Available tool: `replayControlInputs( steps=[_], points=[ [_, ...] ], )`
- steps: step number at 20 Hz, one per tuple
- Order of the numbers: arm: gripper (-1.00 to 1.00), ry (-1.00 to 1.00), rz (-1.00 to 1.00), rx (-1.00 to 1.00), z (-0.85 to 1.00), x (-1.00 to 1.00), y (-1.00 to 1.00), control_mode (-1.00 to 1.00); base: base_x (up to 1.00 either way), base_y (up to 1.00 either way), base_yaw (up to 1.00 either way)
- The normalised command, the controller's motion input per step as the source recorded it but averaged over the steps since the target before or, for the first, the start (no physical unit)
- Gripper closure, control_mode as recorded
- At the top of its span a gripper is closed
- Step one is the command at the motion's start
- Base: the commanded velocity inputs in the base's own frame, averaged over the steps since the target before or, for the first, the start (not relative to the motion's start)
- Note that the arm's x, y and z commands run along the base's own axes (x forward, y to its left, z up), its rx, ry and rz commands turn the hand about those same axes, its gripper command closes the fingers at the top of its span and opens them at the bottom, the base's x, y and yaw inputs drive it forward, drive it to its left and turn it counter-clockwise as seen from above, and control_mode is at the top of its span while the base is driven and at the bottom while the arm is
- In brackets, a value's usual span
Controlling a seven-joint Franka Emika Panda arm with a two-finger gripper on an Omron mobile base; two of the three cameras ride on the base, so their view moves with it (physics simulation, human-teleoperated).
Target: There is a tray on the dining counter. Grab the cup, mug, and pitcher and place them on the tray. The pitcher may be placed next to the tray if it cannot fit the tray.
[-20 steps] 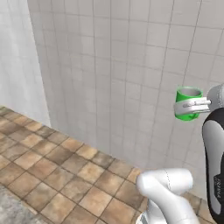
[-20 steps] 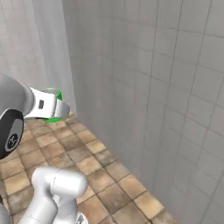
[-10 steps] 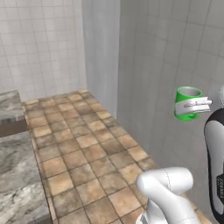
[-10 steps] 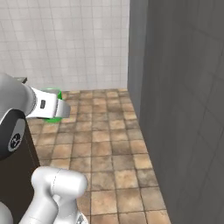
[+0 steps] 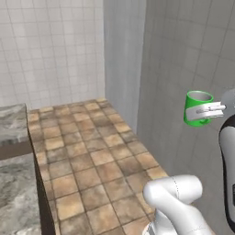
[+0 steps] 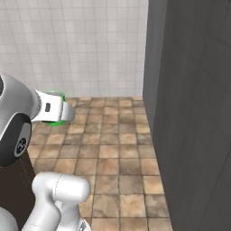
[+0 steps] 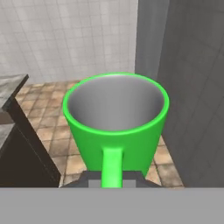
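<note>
The mug (image 5: 198, 99) is bright green with a grey inside and hangs upright in the air against the grey wall, at the right of the left base view. My gripper (image 5: 205, 110) is shut on it around the handle side. From the right base view the mug (image 6: 56, 122) peeks out behind the white hand, and my gripper (image 6: 63, 113) sits at the left. In the hand view the mug (image 7: 116, 127) is close up, handle toward the camera, above my gripper (image 7: 113, 180). The tray, the cup and the pitcher are out of view.
Brown tiled floor (image 5: 92, 160) runs ahead to a white tiled wall (image 5: 50, 50). A dark grey wall (image 6: 194, 113) stands close on the right. A grey stone counter top (image 5: 13, 193) with a dark brown side (image 7: 22, 153) lies at the left.
The whole picture has swung as the base turned: the wall corner slid right and the stone counter came in at the left. The mug stays held in the same place.
</note>
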Motion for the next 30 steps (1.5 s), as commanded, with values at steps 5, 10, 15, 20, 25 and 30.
replayControlInputs(
  steps=[5, 10, 15, 20, 25, 30],
  points=[
    [1.00, 0.00, 0.00, 0.00, 0.00, 0.00, 0.00, 1.00, 1.00, 0.00, 0.14],
    [1.00, 0.00, 0.00, 0.00, 0.00, 0.00, 0.00, 1.00, 1.00, 0.20, 0.20],
    [1.00, 0.00, 0.00, 0.00, 0.00, 0.00, 0.00, 1.00, 1.00, 0.03, 0.23],
    [1.00, 0.00, 0.00, 0.00, 0.00, 0.00, 0.00, 1.00, 1.00, 0.17, 0.24],
    [1.00, 0.00, 0.00, 0.00, 0.00, 0.00, 0.00, 1.00, 1.00, 0.02, 0.30],
    [1.00, 0.00, 0.00, 0.00, 0.00, 0.00, 0.00, 1.00, 1.00, 0.00, 0.44]
  ],
)
